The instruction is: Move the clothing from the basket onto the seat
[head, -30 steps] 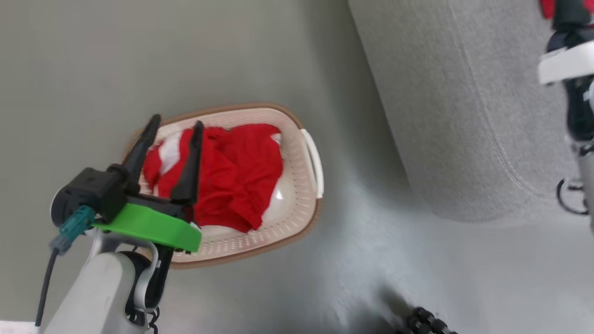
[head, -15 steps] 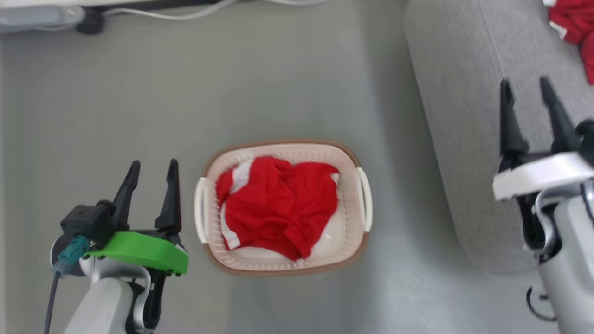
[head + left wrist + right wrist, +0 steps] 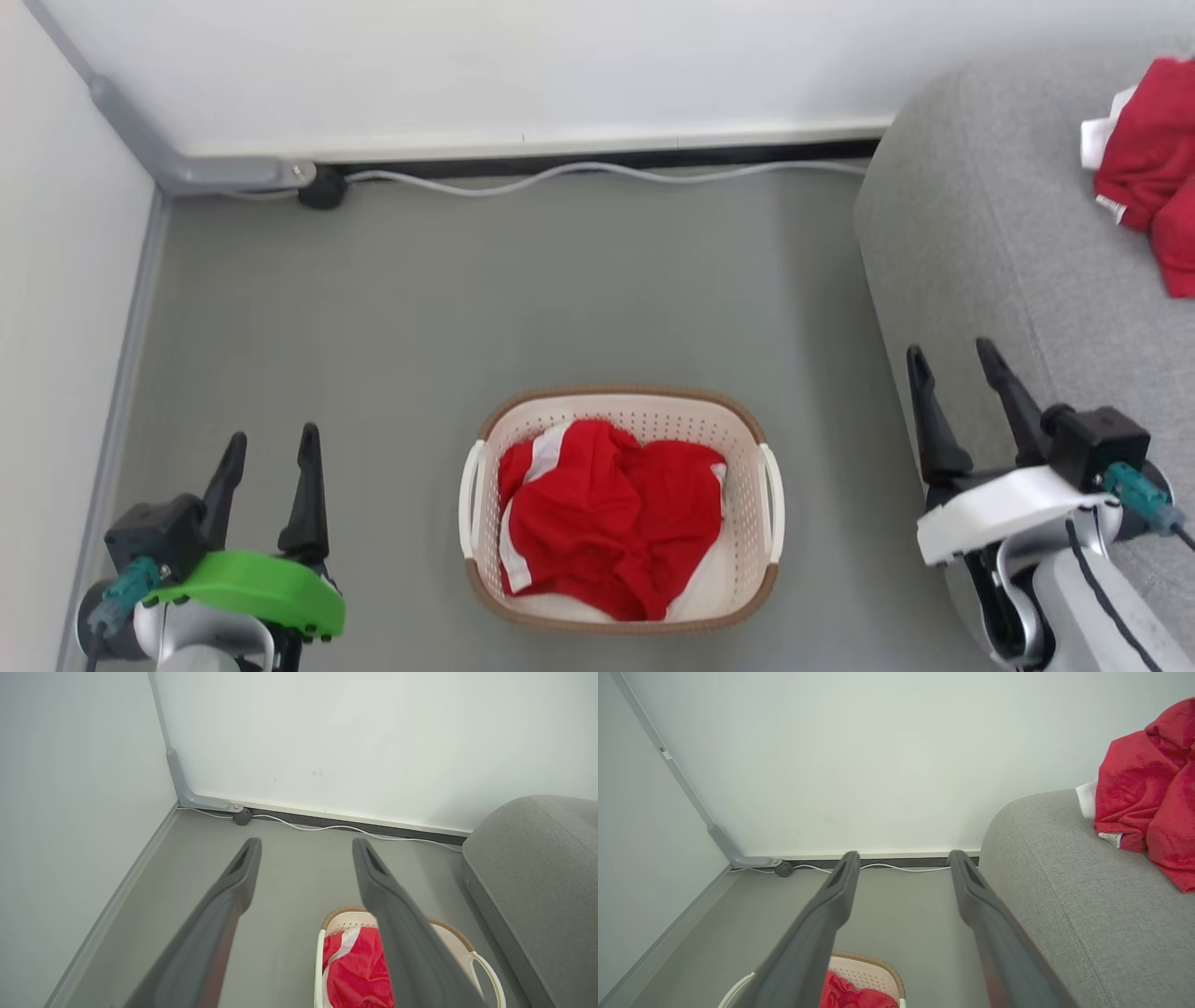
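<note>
Head view: seat [image 3: 980, 261] clothing [image 3: 1144, 159] partly off-frame.

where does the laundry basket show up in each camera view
Head view: the laundry basket sits at bottom centre, on the floor.
Left wrist view: at the bottom edge, right of centre, partly hidden.
Right wrist view: at the bottom edge, left of centre, cut off by the frame.
Shared landmark: the white cable along the foot of the wall, beyond the basket.
</note>
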Tool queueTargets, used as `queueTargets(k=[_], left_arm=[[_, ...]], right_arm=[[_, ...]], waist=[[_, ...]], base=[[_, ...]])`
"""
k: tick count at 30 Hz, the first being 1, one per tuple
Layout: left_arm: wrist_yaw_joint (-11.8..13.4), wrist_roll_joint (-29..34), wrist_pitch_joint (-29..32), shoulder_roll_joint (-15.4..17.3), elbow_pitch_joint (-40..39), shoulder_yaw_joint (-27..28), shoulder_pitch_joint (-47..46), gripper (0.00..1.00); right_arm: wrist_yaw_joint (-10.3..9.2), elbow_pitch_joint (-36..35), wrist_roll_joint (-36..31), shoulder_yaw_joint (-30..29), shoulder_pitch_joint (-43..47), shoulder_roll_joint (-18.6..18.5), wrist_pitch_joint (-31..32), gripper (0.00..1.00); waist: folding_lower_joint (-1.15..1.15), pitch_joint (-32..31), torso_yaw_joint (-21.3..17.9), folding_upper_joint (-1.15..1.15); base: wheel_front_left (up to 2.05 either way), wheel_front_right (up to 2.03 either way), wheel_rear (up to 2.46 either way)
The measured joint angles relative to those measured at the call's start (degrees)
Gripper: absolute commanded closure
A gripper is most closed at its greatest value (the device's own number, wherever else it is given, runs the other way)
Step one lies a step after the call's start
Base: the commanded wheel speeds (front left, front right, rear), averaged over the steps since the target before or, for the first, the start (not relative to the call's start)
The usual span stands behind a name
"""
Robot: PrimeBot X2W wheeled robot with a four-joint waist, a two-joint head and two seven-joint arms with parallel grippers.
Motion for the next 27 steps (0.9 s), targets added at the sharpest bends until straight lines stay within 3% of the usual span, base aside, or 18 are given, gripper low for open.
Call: queueTargets(k=[12, 27], left_arm=[[-0.9, -1.2, 0.0, 0.7, -0.3, -0.4, 5.9, 0.0], [-1.2, -1.1, 0.7, 1.5, -4.9, -1.8, 6.3, 0.0]], right_arm=[[-0.53, -1.5, -0.5, 0.0, 8.1, 0.2, 0.0, 0.0], [-1.01, -7.5, -2.1, -0.8, 9.3, -0.5, 0.0, 0.0]], waist=[[0.0, -9.6, -1.9, 0.0], [0.0, -7.8, -5.4, 0.0]], base=[[0.0, 0.0, 0.0], [0.0, 0.0, 0.0]])
